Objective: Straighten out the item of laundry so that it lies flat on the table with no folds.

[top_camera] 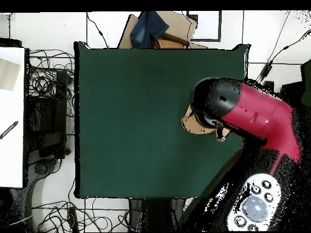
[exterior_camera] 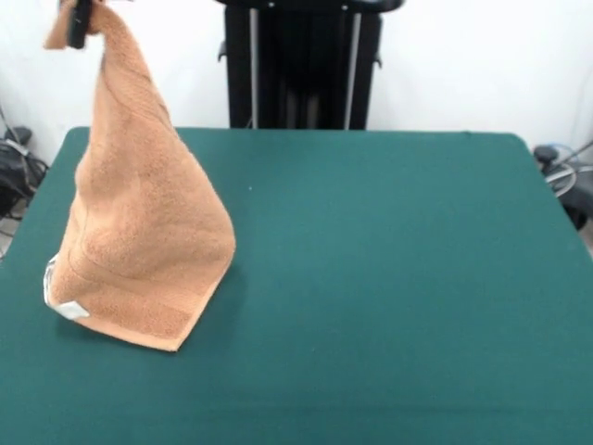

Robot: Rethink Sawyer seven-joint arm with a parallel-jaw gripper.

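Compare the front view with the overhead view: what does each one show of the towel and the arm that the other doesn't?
Front only: the towel hanging as a tall cone from the tool at the top edge, its lower edge and white tag on the table.
Overhead only: the red and black arm covering most of the towel, plus cables on the floor.
Both: an orange towel on the green table, lifted, not flat.

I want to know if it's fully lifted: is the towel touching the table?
Touching. In the front view the towel hangs from the pincer, with its lower edge resting on the table.
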